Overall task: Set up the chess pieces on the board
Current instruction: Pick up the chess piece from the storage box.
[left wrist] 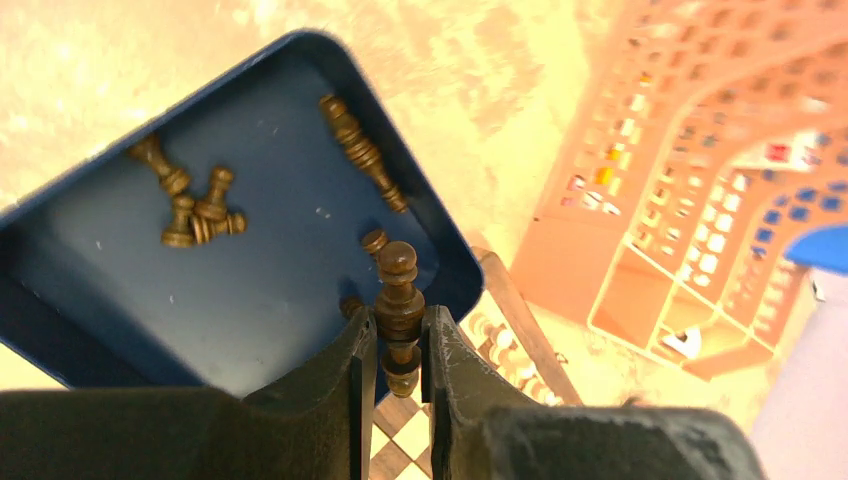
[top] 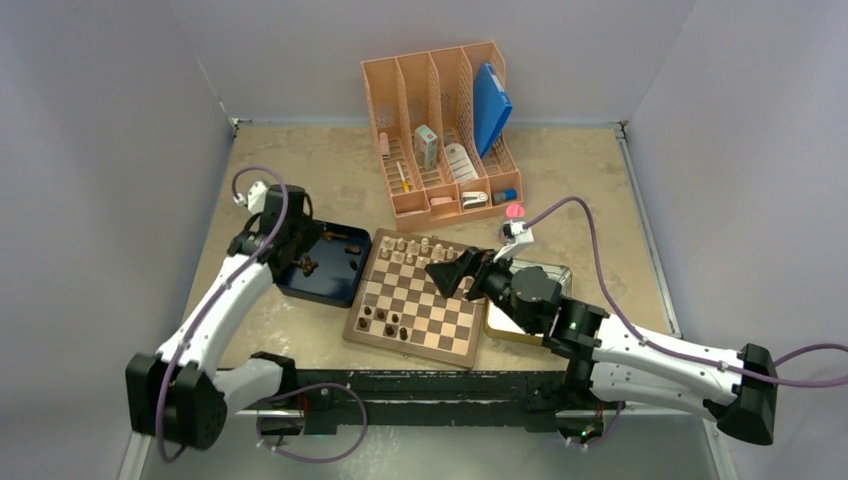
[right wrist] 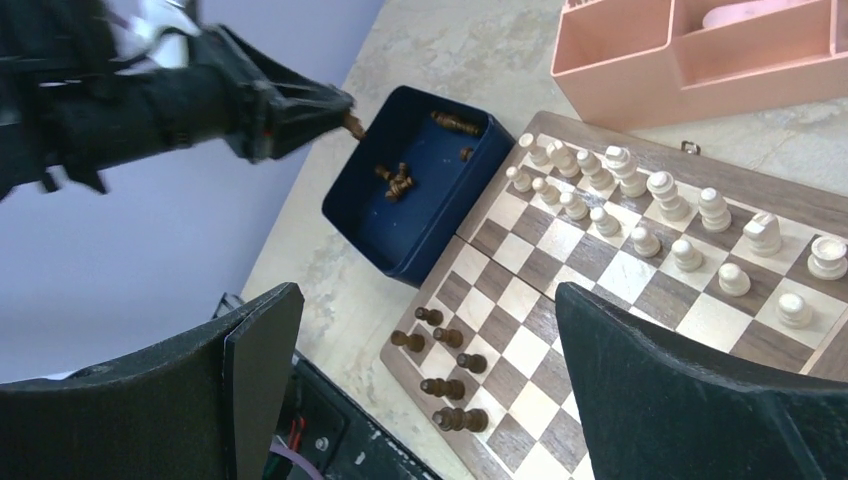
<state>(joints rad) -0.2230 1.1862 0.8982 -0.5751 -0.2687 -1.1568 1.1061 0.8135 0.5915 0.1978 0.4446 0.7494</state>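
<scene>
The board (top: pixel 455 345) lies mid-table; several dark chess pieces (top: pixel 385 318) stand at its near left corner, also in the right wrist view (right wrist: pixel 447 385). My left gripper (left wrist: pixel 398 352) is shut on a dark brown piece (left wrist: pixel 398 290), held above the dark blue tray (left wrist: pixel 260 300), in which more dark pieces (left wrist: pixel 198 205) lie. In the top view the left gripper (top: pixel 300 243) hovers over the tray (top: pixel 335 285). My right gripper (right wrist: pixel 430 400) is open and empty, above the board's middle (top: pixel 448 272). Pale pieces (right wrist: pixel 650 205) fill the far rows.
A salmon desk organiser (top: pixel 445 130) with small items stands behind the board. A shiny metal tin (top: pixel 548 275) lies under my right arm, right of the board. A pink object (top: pixel 514 211) sits near the organiser.
</scene>
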